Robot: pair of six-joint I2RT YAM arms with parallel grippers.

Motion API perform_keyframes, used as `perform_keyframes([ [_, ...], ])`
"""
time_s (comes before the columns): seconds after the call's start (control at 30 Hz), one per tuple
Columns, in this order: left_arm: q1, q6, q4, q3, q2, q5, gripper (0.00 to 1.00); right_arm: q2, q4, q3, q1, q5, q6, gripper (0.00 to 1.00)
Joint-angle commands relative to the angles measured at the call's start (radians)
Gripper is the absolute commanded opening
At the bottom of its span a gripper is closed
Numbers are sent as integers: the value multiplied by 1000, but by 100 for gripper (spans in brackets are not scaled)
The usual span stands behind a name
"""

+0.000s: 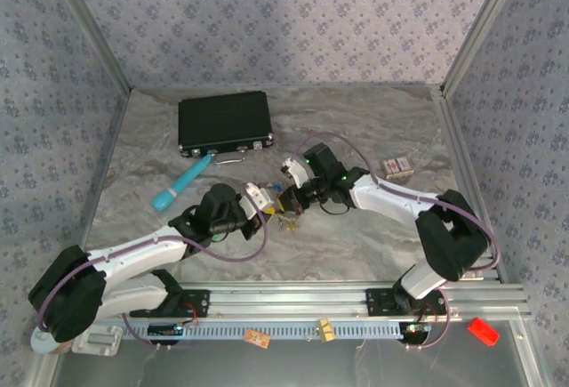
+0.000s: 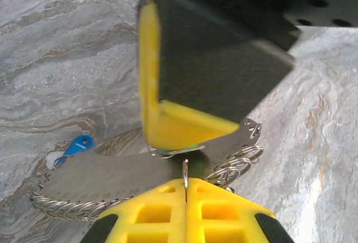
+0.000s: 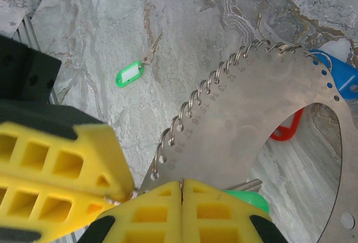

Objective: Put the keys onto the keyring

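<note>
The keyring (image 3: pixel 263 114) is a flat silvery plate with numbered holes and several small wire rings along its edge. My right gripper (image 3: pixel 182 182) is shut on a thin piece of wire above the plate. My left gripper (image 2: pixel 185 180) is shut on one thin wire ring, which stands edge-on between its pads. Both grippers meet at the table's middle, left gripper (image 1: pixel 263 198) beside right gripper (image 1: pixel 298 196). A green key (image 3: pixel 130 74) lies loose on the table. A red key (image 3: pixel 285 131), a blue key (image 3: pixel 342 76) and another green one (image 3: pixel 250 198) lie under or beside the plate. The blue key (image 2: pixel 78 144) also lies past the plate's left end.
A black case (image 1: pixel 224 122) lies at the back, with a teal tube (image 1: pixel 180 183) in front of it. A small box (image 1: pixel 397 168) sits at the right. The right gripper's yellow finger (image 2: pixel 168 114) hangs close above my left fingertips.
</note>
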Motion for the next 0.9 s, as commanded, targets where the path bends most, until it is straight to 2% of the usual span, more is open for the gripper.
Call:
perform_keyframes([
  [0.0, 7, -113, 66, 4, -19, -6, 0, -67, -3, -38, -5, 7, -58, 0],
  [0.1, 14, -219, 65, 18, -5, 8, 0, -126, 5, -71, 21, 113, -156, 0],
  [0.2, 20, -313, 49, 37, 2, 37, 0, -200, 86, -131, 43, 232, -235, 0],
  [0.3, 24, -372, 42, 49, 4, 77, 0, -221, 138, -152, 46, 294, -322, 0],
  [0.5, 40, -404, 23, 82, 40, 179, 0, -193, 239, -167, 45, 289, -490, 0],
  [0.7, 98, -419, 37, 81, 48, 284, 0, -173, 186, -132, 38, 193, -625, 0],
  [0.87, 135, -424, 24, 94, 62, 375, 0, -220, 198, -172, 94, 262, -830, 0],
])
